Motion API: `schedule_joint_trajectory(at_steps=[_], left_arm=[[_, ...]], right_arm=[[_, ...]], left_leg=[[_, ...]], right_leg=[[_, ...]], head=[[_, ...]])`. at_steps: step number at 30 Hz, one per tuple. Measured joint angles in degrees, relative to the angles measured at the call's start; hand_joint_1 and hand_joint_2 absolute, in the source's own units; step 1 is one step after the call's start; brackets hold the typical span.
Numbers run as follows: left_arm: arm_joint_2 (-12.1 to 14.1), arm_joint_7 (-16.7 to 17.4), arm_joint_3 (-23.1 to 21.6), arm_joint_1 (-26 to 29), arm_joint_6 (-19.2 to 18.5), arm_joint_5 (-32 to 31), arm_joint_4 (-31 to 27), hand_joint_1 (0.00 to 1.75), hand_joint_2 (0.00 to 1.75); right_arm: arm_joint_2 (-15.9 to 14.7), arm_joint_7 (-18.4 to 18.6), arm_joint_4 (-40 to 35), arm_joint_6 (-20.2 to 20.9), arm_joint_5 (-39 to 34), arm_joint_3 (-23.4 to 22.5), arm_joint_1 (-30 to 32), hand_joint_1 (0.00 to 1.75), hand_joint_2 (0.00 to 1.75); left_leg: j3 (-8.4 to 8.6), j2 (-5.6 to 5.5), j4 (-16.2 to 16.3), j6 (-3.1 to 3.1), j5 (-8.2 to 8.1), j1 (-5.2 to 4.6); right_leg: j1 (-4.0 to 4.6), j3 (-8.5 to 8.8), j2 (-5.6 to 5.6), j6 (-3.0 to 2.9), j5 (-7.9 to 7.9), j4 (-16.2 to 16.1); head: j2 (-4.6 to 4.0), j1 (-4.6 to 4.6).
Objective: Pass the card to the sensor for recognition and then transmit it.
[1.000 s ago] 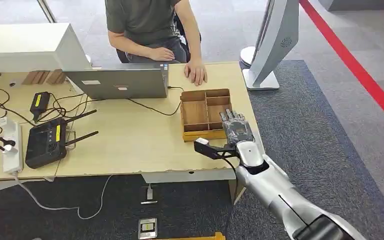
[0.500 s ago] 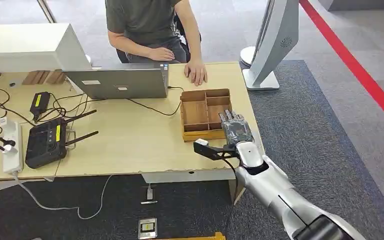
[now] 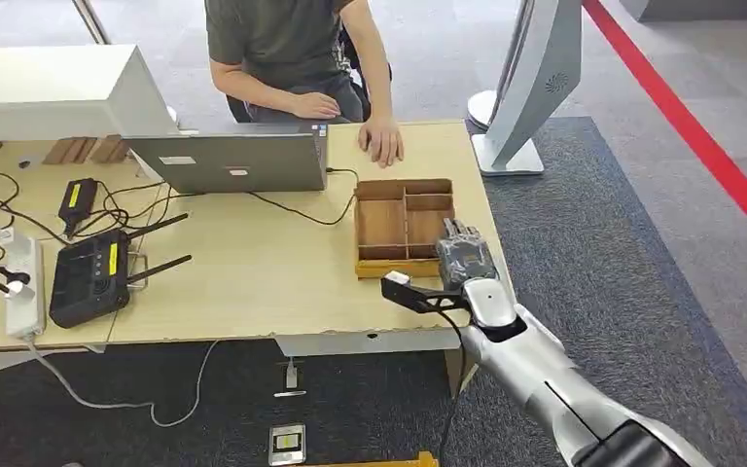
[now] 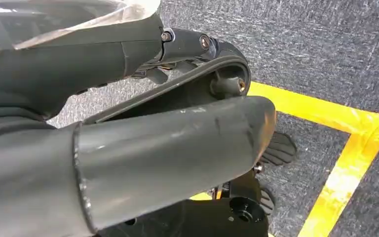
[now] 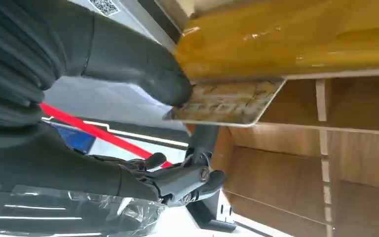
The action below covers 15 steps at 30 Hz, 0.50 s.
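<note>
Right wrist view: right hand (image 5: 79, 84) pinched the card (image 5: 227, 103) just above the wooden tray (image 3: 389, 268) near compartment. Since the previous frames the hand had drawn back slightly; card gripped, sensor pass pending.

The right hand (image 3: 464, 260) rests at the near right corner of the counter (image 3: 253, 282), over the near edge of the compartment tray (image 3: 404, 224). The card (image 5: 227, 103) is pinched under the thumb, against the tray's near wall. Beyond the fingers (image 3: 457, 233) lie the tray's compartments; further beyond, a person's hand (image 3: 381, 139) rests on the counter's far edge. Left of the fingers, well apart, stands the laptop (image 3: 233, 161); further left lie the router (image 3: 88, 277) and power strip (image 3: 19, 287). Right of the fingers, off the counter, a stand (image 3: 525, 88) rises from the floor.
</note>
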Motion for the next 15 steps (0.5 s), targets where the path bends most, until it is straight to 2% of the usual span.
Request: schedule_joint_trajectory(at_steps=[15], left_arm=[[0.1,0.0,0.0,0.0,-0.9,-1.0,0.0,0.00,0.00]], right_arm=[[-0.3,-0.3,0.0,0.0,-0.7,-0.1,0.0,1.75,1.75]], left_leg=[[0.04,0.00,0.0,0.00,0.00,0.01]], right_leg=[[0.01,0.03,0.00,-0.01,0.01,0.0]], head=[[0.00,0.02]])
